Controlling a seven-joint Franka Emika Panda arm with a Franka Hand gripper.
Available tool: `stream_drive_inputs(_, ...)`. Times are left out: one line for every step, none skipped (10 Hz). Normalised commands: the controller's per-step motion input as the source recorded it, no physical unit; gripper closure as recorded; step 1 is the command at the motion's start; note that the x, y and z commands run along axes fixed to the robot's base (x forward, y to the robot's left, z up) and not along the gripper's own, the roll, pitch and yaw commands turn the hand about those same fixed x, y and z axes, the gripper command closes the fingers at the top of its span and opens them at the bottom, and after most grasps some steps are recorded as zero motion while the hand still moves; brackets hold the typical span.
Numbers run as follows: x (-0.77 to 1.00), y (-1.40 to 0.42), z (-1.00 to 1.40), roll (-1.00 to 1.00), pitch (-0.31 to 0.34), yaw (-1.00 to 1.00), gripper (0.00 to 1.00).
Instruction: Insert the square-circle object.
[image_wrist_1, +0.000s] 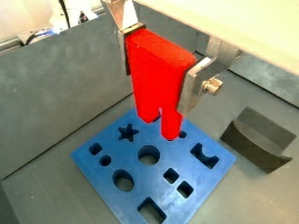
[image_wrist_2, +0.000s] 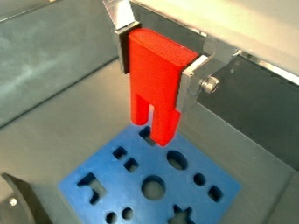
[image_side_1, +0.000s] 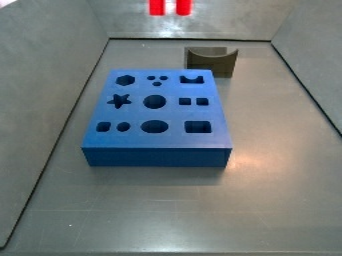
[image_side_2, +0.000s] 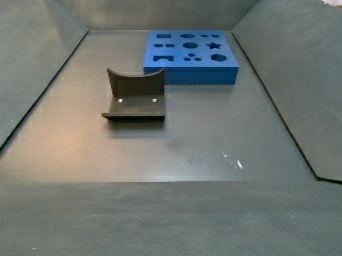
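My gripper (image_wrist_1: 162, 57) is shut on the square-circle object (image_wrist_1: 155, 83), a bright red block with two short legs pointing down. It also shows in the other wrist view (image_wrist_2: 152, 92), held by the gripper (image_wrist_2: 158, 59). The legs hang above the big blue block with shaped holes (image_wrist_1: 124, 158), near one edge of it (image_wrist_2: 128, 175), apart from its top. In a side view only the red legs (image_side_1: 167, 6) show at the top edge, high above the blue block (image_side_1: 158, 155). The gripper and red piece are out of the other side view.
A dark olive-brown block with a curved notch (image_side_1: 210, 60) stands on the grey floor beside the blue block (image_side_2: 194, 76), and shows in other views too (image_side_2: 134, 95) (image_wrist_1: 260, 138). Grey walls close in the floor on all sides.
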Motion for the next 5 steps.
stream_drive_inputs(-0.52,-0.12,-0.68,-0.24,0.0,0.05,1.0)
stream_drive_inputs(-0.47,-0.08,-0.72,-0.21,0.0,0.05,1.0)
stream_drive_inputs(-0.47,-0.01,-0.59,-0.18,-0.139,0.07,1.0)
stream_drive_inputs(-0.41,0.0,-0.57,-0.13,-0.27,0.0,1.0)
stream_drive_inputs(-0.29,0.0,-0.5,-0.1,-0.354,0.0,1.0)
